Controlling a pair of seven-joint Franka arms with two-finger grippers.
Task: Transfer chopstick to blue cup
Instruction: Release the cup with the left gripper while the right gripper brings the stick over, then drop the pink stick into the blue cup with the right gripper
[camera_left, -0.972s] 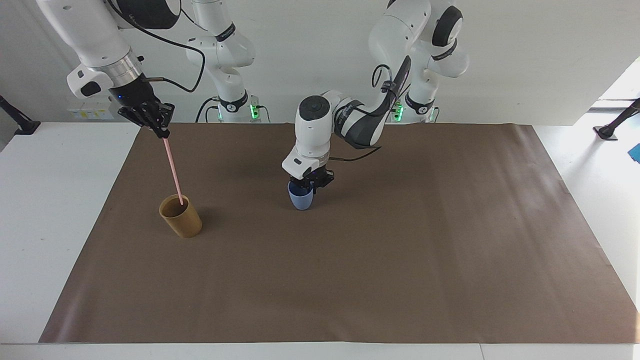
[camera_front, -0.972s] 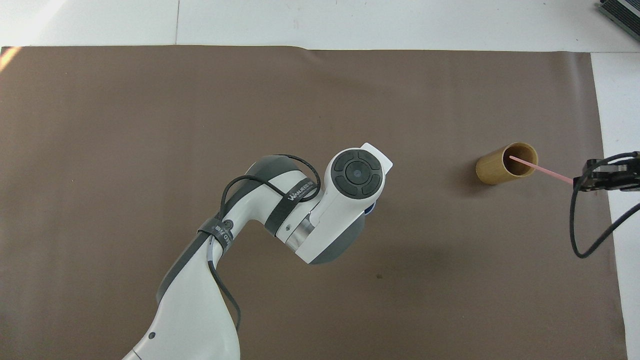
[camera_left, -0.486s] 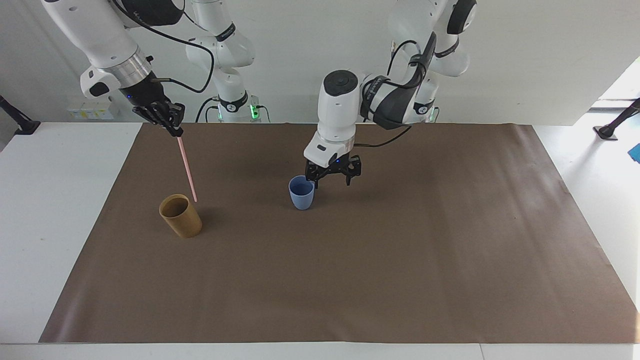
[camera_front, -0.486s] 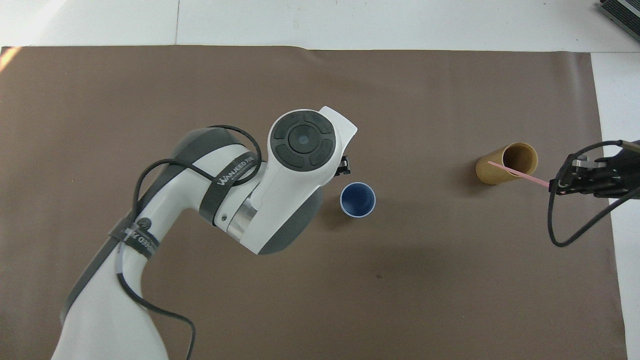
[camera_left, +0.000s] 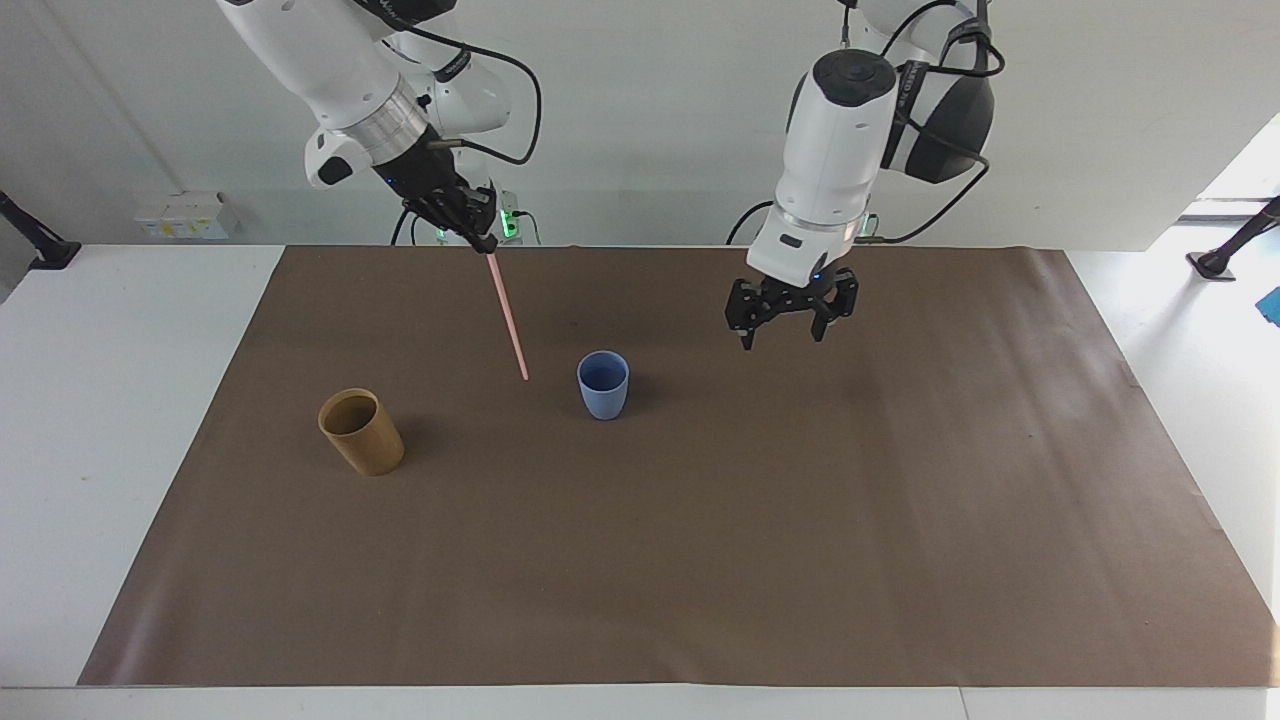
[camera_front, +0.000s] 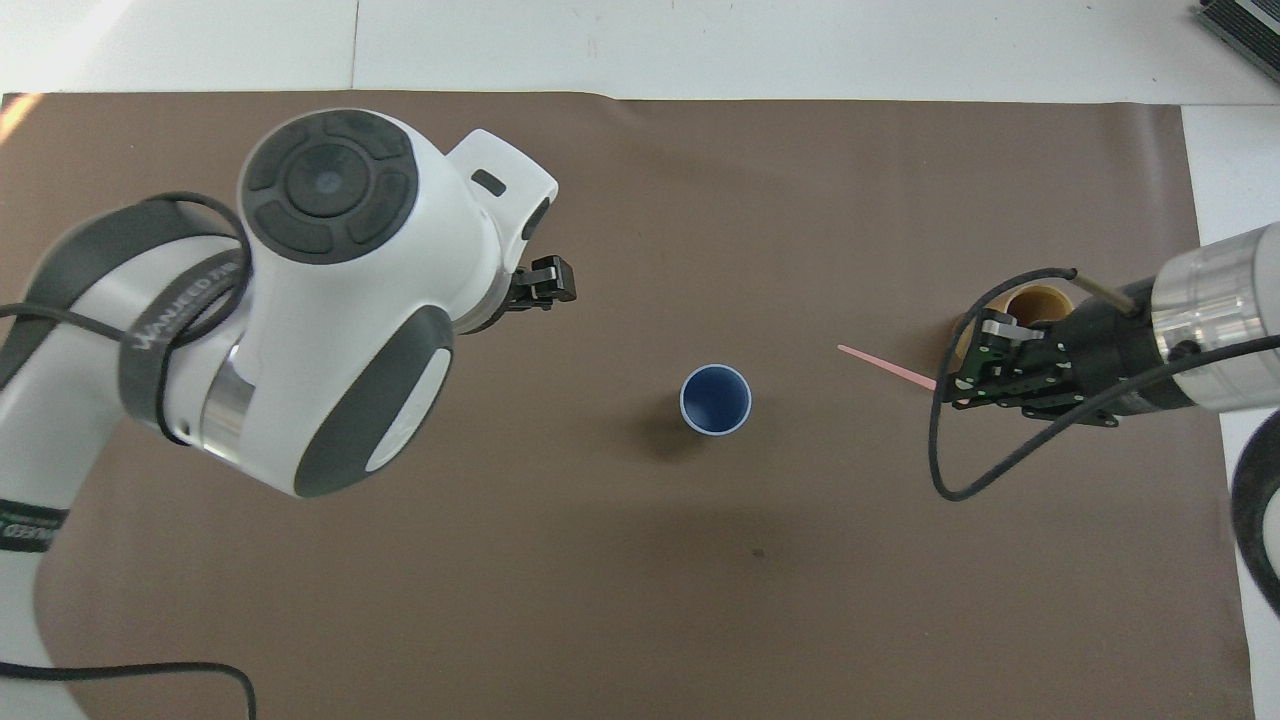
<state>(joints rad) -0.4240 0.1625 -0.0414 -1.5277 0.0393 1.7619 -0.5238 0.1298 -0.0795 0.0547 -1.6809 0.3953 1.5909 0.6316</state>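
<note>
Gripping the chopstick (camera_left: 508, 318), your right gripper (camera_left: 484, 240) should centre its tip over the blue cup (camera_left: 603, 385); left gripper (camera_left: 790, 318) hangs released.

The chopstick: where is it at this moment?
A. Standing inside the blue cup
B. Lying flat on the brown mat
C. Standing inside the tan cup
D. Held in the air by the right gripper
D: the right gripper is shut on the upper end of the chopstick, whose lower tip hangs beside the blue cup, in neither cup.
</note>
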